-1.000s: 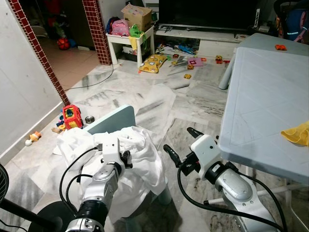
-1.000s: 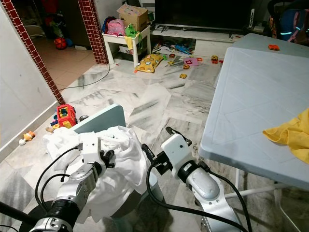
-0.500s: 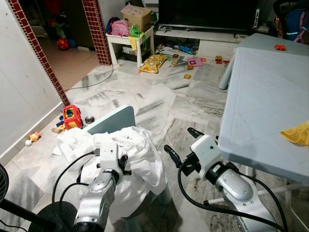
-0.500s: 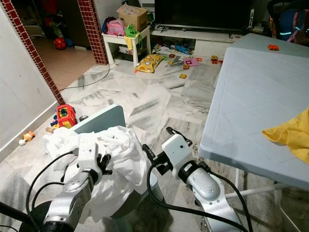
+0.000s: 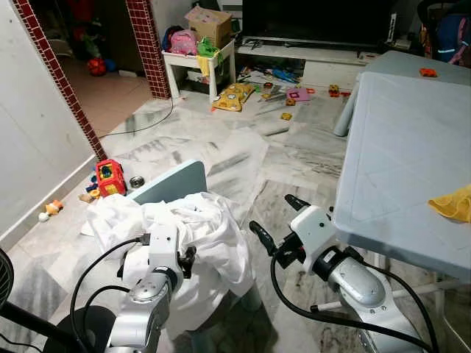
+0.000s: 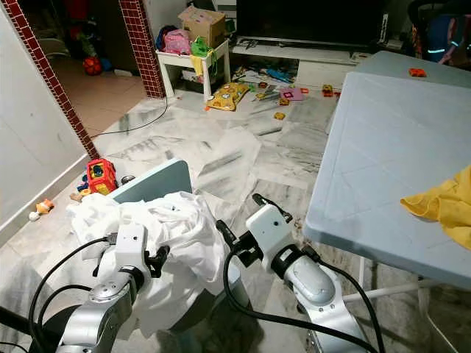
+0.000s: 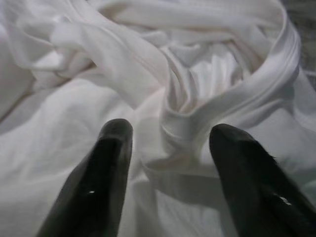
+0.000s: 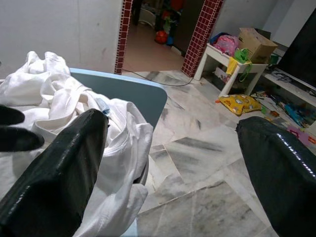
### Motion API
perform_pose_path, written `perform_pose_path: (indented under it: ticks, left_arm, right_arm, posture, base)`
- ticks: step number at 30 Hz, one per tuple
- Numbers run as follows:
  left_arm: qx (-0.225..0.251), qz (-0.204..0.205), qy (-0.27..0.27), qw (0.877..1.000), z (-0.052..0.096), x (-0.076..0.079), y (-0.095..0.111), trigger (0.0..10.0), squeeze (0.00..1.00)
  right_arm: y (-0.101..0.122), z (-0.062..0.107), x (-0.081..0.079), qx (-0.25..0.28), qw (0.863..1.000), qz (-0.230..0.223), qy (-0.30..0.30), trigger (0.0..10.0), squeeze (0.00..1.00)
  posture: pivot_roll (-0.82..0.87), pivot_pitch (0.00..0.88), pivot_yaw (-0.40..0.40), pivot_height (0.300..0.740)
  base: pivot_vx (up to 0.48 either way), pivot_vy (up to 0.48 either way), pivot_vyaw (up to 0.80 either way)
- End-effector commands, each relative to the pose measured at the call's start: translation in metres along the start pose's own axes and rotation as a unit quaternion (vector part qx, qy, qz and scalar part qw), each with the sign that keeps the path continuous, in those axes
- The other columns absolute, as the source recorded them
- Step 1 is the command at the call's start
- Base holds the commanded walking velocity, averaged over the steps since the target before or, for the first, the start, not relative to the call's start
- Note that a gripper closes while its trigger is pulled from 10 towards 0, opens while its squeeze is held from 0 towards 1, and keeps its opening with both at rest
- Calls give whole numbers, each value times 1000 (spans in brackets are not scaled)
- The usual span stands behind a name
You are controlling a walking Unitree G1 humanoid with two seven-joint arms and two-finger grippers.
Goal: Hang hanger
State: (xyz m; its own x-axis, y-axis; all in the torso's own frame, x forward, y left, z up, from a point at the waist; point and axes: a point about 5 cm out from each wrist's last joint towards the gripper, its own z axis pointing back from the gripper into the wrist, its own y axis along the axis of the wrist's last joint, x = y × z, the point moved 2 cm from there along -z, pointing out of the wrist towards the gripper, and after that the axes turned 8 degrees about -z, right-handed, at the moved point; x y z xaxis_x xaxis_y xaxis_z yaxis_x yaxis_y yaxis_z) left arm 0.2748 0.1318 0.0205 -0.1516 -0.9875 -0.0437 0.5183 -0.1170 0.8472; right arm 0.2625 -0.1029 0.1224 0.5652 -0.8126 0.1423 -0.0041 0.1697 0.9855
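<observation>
We are looking down over a heap of white cloth (image 5: 188,235) draped on a pale blue chair (image 5: 171,184), and the left gripper (image 7: 168,163) is hovering right at the folds, its two black fingers (image 7: 111,168) spread apart with nothing between them. From the left wrist view the fingertips are sitting just above a thick rolled seam of the cloth; we cannot tell whether they are touching it. The hanger itself we cannot make out anywhere in the pile.

Over on the other side, the right gripper (image 5: 274,224) is hanging in the air just beside the heap, near the edge of the grey-blue table (image 5: 397,147), and its fingers (image 8: 64,163) are standing wide apart too, holding nothing. Through that gap we are seeing the chair back and the white cloth spilling over it.

On the table a yellow cloth (image 5: 452,202) is lying at the near right edge, and a small orange object (image 5: 427,72) is sitting at the far corner. Across the marble floor (image 5: 221,140) toys are scattered, with a red toy (image 5: 108,176) by the wall near the chair and a small white side table (image 5: 197,62) further back.
</observation>
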Motion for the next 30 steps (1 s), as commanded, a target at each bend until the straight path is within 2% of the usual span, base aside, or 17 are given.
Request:
perform_pose_path:
  ticks: [1, 2, 3, 4, 11, 12, 13, 16, 30]
  left_arm:
    - [-12, -14, -6, 1000, -6, 1, -1, 10000, 635]
    - [-13, -14, -13, 1000, -8, 3, -1, 10000, 114]
    - [-14, -13, -15, 1000, -8, 4, 0, 10000, 114]
    - [-13, -12, -17, 1000, -9, 4, 0, 10000, 0]
    - [-14, -7, -29, 999, -22, 8, 4, 10000, 0]
    - [-15, -7, -30, 999, -25, 8, 4, 8157, 0]
    - [-17, -4, -31, 999, -29, 7, 3, 2706, 0]
    - [-22, 2, -34, 999, -33, 8, 1, 0, 0]
    - [-25, 18, -33, 999, -34, 6, -7, 0, 0]
  right_arm:
    - [3, -1, -1, 6, 1000, 4, 6, 10000, 0]
    - [3, -1, -1, 5, 1000, 5, 7, 10000, 0]
    - [3, -1, -1, 5, 1000, 5, 7, 10000, 0]
    - [3, -1, -1, 5, 1000, 5, 7, 10000, 0]
    - [5, -3, 1, 7, 1000, 9, 5, 10000, 0]
    - [5, -3, 1, 7, 1000, 9, 5, 10000, 0]
    - [5, -4, 0, 8, 1000, 9, 6, 10000, 0]
    - [5, -3, -1, 8, 1000, 9, 6, 10000, 0]
    - [5, -4, -2, 10, 1000, 8, 5, 10000, 0]
  posture:
    - [-320, 0, 45, 740]
    - [-322, 0, 45, 740]
    - [-322, 0, 45, 740]
    - [-323, 0, 45, 740]
    - [-325, 0, 47, 740]
    - [-328, 0, 48, 740]
    - [-330, 0, 50, 740]
    - [-330, 0, 50, 740]
    - [-320, 0, 55, 740]
  base:
    - [0, 0, 0]
    - [0, 0, 0]
    - [0, 0, 0]
    - [0, 0, 0]
    - [0, 0, 0]
    - [0, 0, 0]
    - [0, 0, 0]
    - [0, 0, 0]
    - [0, 0, 0]
